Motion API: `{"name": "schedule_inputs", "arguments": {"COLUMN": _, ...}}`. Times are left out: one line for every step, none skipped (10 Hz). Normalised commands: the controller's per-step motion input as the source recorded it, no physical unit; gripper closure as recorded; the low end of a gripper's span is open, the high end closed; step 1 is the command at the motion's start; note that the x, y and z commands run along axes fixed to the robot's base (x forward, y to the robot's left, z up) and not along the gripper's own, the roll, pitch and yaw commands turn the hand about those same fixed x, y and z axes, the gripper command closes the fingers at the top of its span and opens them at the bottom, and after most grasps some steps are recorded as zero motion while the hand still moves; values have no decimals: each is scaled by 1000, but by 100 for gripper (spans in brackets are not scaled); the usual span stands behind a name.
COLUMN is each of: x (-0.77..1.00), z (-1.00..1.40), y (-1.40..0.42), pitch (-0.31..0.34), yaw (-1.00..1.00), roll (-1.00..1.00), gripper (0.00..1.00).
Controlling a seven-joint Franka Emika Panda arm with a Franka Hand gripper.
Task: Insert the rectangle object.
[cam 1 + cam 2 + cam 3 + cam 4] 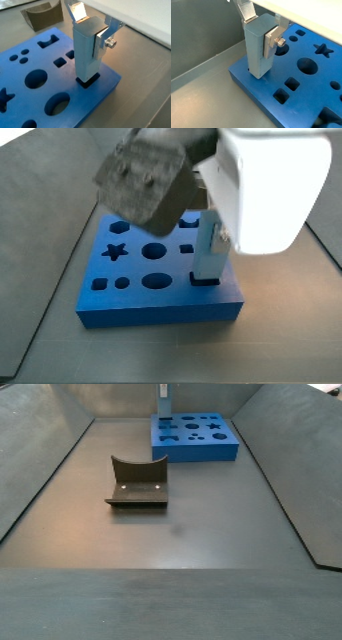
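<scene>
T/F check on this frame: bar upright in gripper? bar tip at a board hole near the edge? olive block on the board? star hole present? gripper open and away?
1. The light-blue bar stands upright between the gripper fingers. True.
2. Its lower end sits at a dark rectangular hole near the blue board edge. True.
3. The olive block rests on the board. False: it lies on the floor, apart from the board.
4. The board has a star-shaped hole. True.
5. The gripper is open, away from the bar. False: it is shut on the bar.
</scene>
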Motion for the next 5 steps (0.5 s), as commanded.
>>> {"name": "schedule_inputs", "arguments": {"x": 0, "z": -174, "y": -174, "pitch": 34, "yaw": 0, "roll": 151, "gripper": 100}}
{"name": "schedule_inputs", "arguments": {"x": -83, "z": -143, "y": -140, "pitch": 36, "yaw": -57, "roll": 126, "gripper": 100}}
{"name": "schedule_inputs", "arguments": {"x": -137, "z": -166, "y": -83, "pitch": 44, "yaw": -209, "roll": 67, "gripper": 100}}
{"name": "schedule_inputs", "arguments": {"x": -74, "z": -223, "y": -31, "pitch": 61, "yaw": -263, "roll": 41, "gripper": 100}}
{"name": "schedule_inputs", "arguments": {"x": 0, "z": -309, "y": -69, "pitch": 81, "yaw": -314, "roll": 29, "gripper": 100}}
